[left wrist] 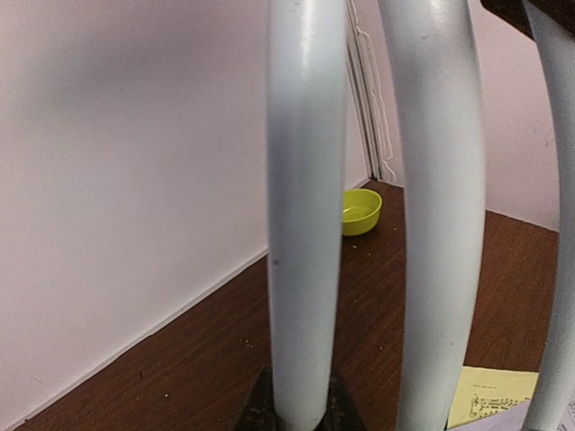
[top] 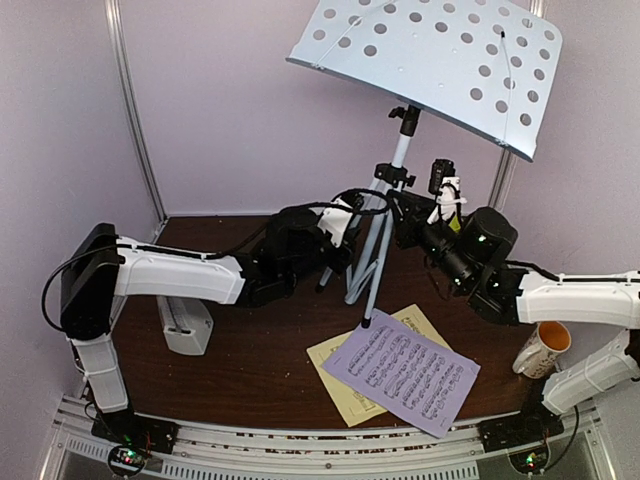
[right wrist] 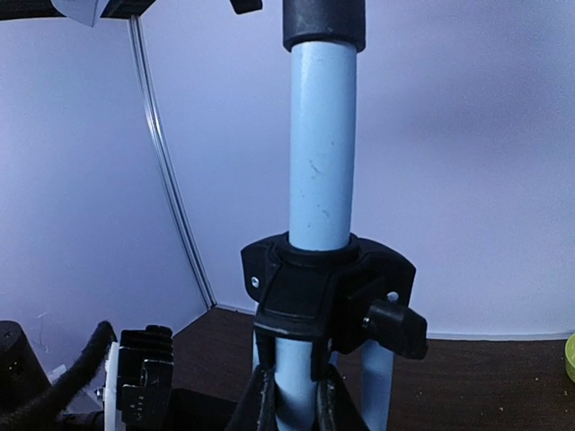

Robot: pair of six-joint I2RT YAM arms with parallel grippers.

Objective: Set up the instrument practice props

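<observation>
The grey perforated music-stand desk (top: 435, 62) stands tilted on its silver tripod (top: 385, 225) at the back middle of the table. My left gripper (top: 338, 238) is shut on one tripod leg (left wrist: 304, 224), its dark fingertips (left wrist: 256, 409) on both sides of the tube. My right gripper (top: 408, 215) is shut on the centre pole (right wrist: 319, 153), just below the black collar (right wrist: 323, 287). A lilac sheet-music page (top: 405, 372) lies over a pale yellow page (top: 345, 385) at the front of the table. The light grey metronome (top: 185, 325) sits at the left.
A mug with an orange inside (top: 543, 348) stands at the right by my right arm. A small green bowl (left wrist: 359, 211) sits by the back wall behind the tripod. Pale walls close in the table's back and sides.
</observation>
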